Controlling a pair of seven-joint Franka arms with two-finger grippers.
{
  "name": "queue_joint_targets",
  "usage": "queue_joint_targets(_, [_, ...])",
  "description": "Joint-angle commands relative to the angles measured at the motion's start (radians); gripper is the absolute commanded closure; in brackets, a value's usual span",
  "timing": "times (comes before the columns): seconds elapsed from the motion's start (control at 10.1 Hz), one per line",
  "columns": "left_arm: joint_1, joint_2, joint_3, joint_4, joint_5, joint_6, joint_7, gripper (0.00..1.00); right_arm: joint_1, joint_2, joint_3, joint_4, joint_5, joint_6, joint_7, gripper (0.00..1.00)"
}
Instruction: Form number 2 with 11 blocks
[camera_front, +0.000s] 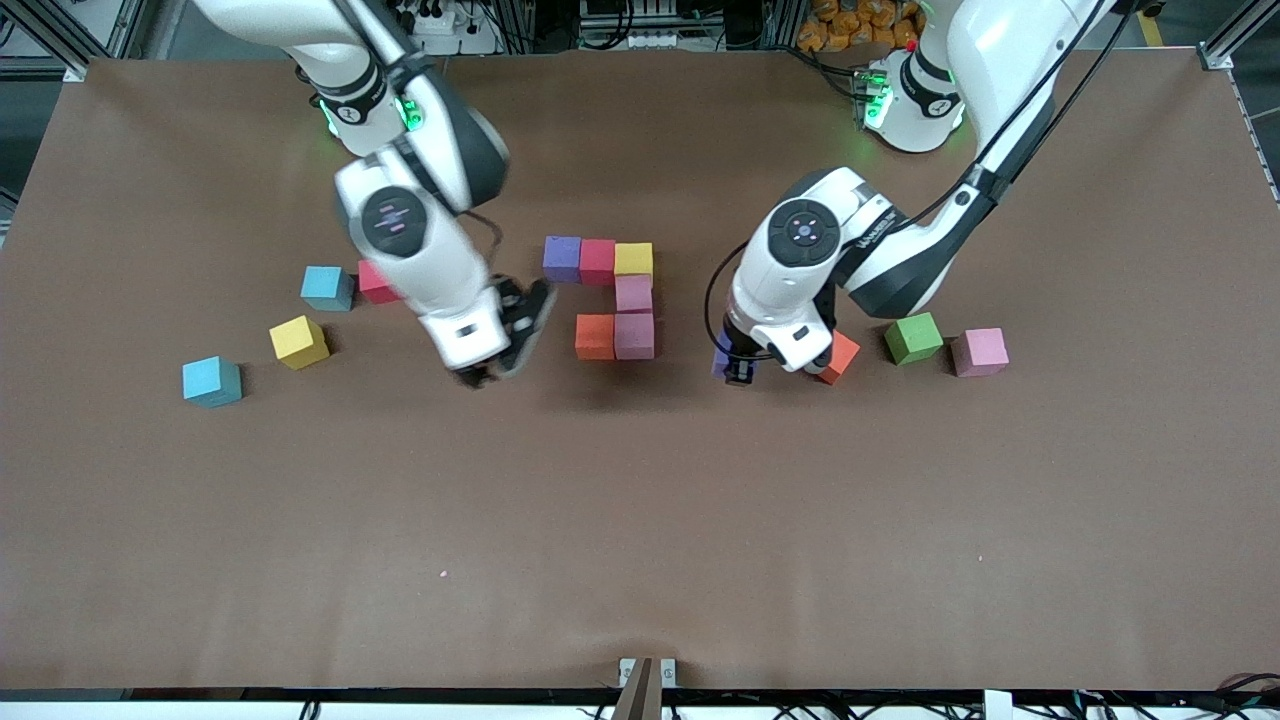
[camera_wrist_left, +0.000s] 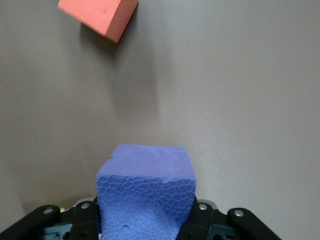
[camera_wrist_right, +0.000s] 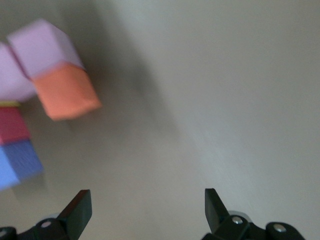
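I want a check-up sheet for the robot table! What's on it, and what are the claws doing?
Surface: brown table, flat, mostly bare toward the front camera.
Job's things: started number 2 holds six blocks: purple, red, yellow in a row, two pink below the yellow, orange beside the lower pink. Loose blocks: two light blue, yellow and red at the right arm's end; orange, green and pink at the left arm's end.
Clutter: nothing seen.
Claws: left claw shut on a purple block, beside the loose orange block. Right claw open, empty, beside the started number.
Cables: black cable along the left arm.
Surroundings: metal frame and equipment past the table edge.
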Motion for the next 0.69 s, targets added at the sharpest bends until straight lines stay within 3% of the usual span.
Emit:
queue_joint_targets(0.0, [-0.080,0.110,0.008,0.177,-0.011,-0.087,-0.067,0.64,-0.066,-0.026,-0.078,-0.049,-0.021,-0.018,-0.069,0.00])
queue_joint_targets(0.2, [-0.205,0.135,0.098,0.253,-0.019,-0.087,-0.136,0.64,-0.221,0.007,-0.085,-0.063,-0.016,0.002,-0.248,0.00])
queue_joint_targets(0.4, [-0.347,0.196,0.190,0.350,-0.037,-0.086,-0.208,0.64,-0.310,0.056,-0.086,-0.060,-0.027,0.028,-0.317,0.00])
queue_joint_targets(0.59, [-0.475,0.248,0.276,0.430,-0.037,-0.073,-0.300,0.63,-0.364,0.103,-0.086,-0.060,-0.029,0.080,-0.559,0.00])
